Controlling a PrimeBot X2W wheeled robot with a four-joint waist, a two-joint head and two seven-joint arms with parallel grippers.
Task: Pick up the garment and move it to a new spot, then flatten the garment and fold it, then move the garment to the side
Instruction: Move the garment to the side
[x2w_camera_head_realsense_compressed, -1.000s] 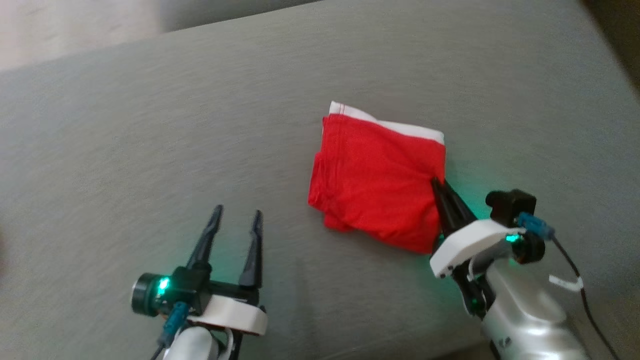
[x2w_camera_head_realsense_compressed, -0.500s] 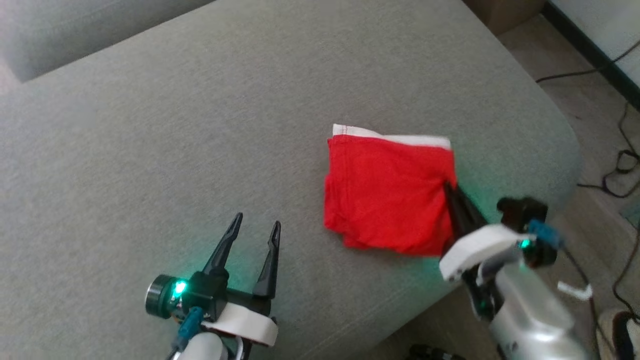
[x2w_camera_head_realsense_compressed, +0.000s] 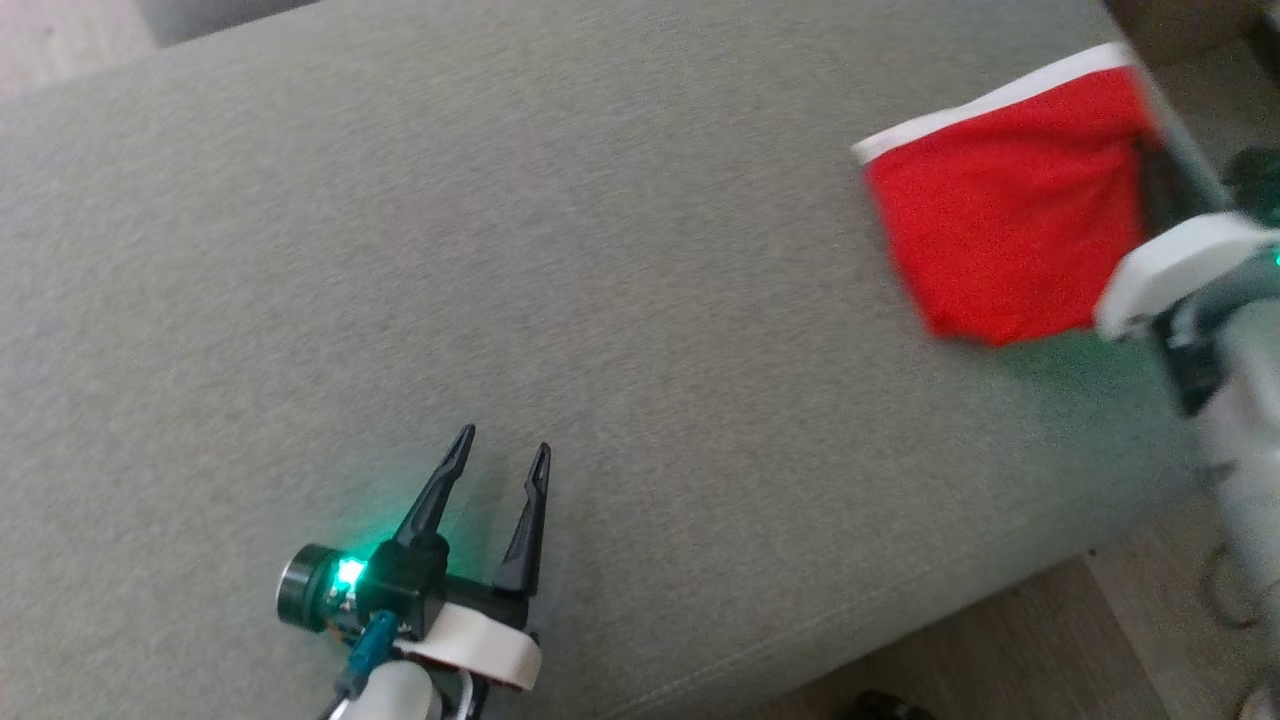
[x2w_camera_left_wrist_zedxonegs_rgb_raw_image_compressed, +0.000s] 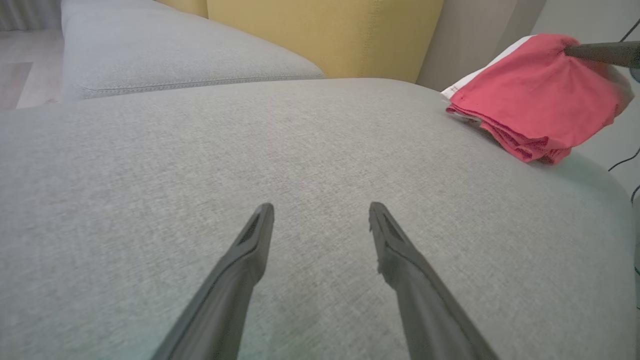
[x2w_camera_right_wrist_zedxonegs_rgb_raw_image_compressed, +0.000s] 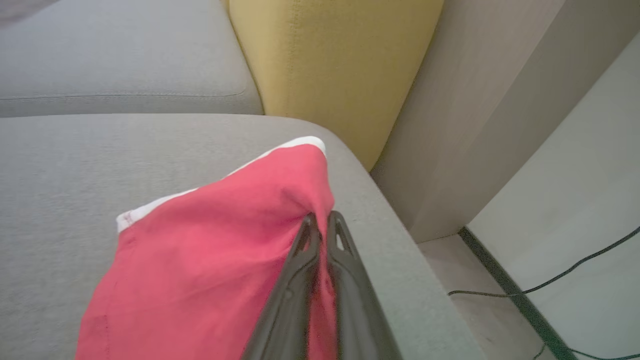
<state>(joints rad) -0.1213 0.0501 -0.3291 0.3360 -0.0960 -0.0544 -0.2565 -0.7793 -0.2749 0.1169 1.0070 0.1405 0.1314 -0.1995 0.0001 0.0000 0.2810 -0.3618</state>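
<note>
The left gripper (x2w_camera_head_realsense_compressed: 503, 442) has dark tapered fingers (x2w_camera_head_realsense_compressed: 430, 505), white collar (x2w_camera_head_realsense_compressed: 480, 650), green light (x2w_camera_head_realsense_compressed: 350, 573).

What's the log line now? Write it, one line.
step: move garment aside | right hand: shut on garment | left hand: open, above sofa cushion | garment: folded

**Grey sofa and the room corner beside it**

A grey woven seat cushion (x2w_camera_head_realsense_compressed: 500, 250) spans most of the head view. Its rounded front edge runs to the lower right, where pale wood-toned floor (x2w_camera_head_realsense_compressed: 1010, 650) begins. In the right wrist view a mustard-yellow back cushion (x2w_camera_right_wrist_zedxonegs_rgb_raw_image_compressed: 330, 65) stands at top centre, with a second grey cushion (x2w_camera_right_wrist_zedxonegs_rgb_raw_image_compressed: 115, 55) at upper left. Right of the yellow cushion rises a beige panel (x2w_camera_right_wrist_zedxonegs_rgb_raw_image_compressed: 475, 100), then a white wall (x2w_camera_right_wrist_zedxonegs_rgb_raw_image_compressed: 590, 190) with dark skirting (x2w_camera_right_wrist_zedxonegs_rgb_raw_image_compressed: 500, 280). A black cable (x2w_camera_right_wrist_zedxonegs_rgb_raw_image_compressed: 575, 265) crosses the lower right. Light is soft and even.
</note>
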